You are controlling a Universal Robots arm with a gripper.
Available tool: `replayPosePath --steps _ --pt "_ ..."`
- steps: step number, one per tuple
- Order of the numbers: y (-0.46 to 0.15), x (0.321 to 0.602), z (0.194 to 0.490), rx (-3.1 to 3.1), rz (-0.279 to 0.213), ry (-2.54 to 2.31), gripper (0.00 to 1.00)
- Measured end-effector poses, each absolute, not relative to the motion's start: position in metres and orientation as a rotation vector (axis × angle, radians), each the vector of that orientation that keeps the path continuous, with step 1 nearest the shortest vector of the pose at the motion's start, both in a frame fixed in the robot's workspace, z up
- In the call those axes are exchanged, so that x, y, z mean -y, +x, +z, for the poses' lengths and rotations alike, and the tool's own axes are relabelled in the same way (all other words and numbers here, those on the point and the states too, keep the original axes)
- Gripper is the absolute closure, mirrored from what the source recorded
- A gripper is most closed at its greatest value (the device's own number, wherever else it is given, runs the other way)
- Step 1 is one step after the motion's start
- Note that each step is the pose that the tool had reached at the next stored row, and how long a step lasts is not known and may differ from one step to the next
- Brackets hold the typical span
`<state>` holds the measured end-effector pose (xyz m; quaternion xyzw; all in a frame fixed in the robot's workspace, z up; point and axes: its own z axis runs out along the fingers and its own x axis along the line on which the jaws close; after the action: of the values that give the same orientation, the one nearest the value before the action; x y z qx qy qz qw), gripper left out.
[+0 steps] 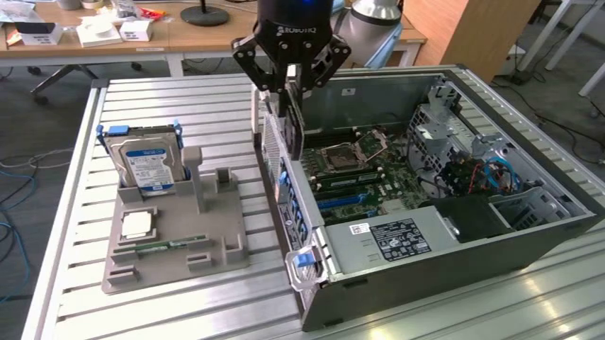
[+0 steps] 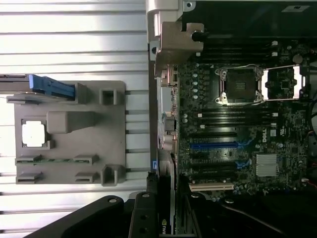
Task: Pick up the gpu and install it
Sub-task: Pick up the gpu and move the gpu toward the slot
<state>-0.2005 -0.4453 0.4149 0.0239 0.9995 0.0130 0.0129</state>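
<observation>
Black two-finger gripper [image 1: 289, 86] on the robot arm hangs at top centre of ext. view, jaws pressed together on the gpu [image 1: 292, 124], a thin flat dark rectangular circuit card. Card is held on edge & upright, hanging down from the grip, clear of the table. It sits over the rear end of an open dark grey metal PC case [image 1: 529, 234], which lies on its side w/ the side panel off. Card's lower end is just inside the perforated rear wall, on the motherboard side, above the board & not in a slot; can't tell if it touches the wall. In wrist view the card's edge runs between the black fingers [image 2: 142, 218], w/ a small green logo on it.

Inside the case: green motherboard [image 1: 378, 177] w/ open silver CPU socket [image 1: 342, 154] & a blue expansion slot [image 1: 342, 201]. Grey power supply box [image 1: 397, 239] w/ white label sits at the near end.

At ext. view's left, apart from the case, a grey plastic parts holder [image 1: 222, 248] lies on the ribbed aluminium table [image 1: 189, 106]. In it:
- thick silver hard drive [image 1: 146, 166] w/ blue-white label, standing upright in blue rails
- square silver processor chip [image 1: 139, 225], lying flat
- small narrow green memory stick [image 1: 170, 245], lying in a groove
</observation>
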Motion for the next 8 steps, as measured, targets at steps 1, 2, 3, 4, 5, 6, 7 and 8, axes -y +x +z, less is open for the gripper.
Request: replayPosePath --steps 1,2,3,4,5,6,7,8 --pt "-0.196 0.445 0.415 -3.115 0.042 0.075 0.74" --pt "-0.192 0.445 0.415 -3.115 0.043 0.075 0.74" --pt "-0.187 0.445 0.415 -3.115 0.045 0.075 0.74" --pt "-0.183 0.445 0.415 -3.115 0.046 0.075 0.74" --pt "-0.178 0.445 0.415 -3.115 0.047 0.075 0.74" --pt "-0.174 0.445 0.415 -3.115 0.048 0.075 0.74" --pt "-0.169 0.445 0.415 -3.115 0.049 0.075 0.74" --pt "-0.165 0.445 0.415 -3.115 0.05 0.075 0.74"
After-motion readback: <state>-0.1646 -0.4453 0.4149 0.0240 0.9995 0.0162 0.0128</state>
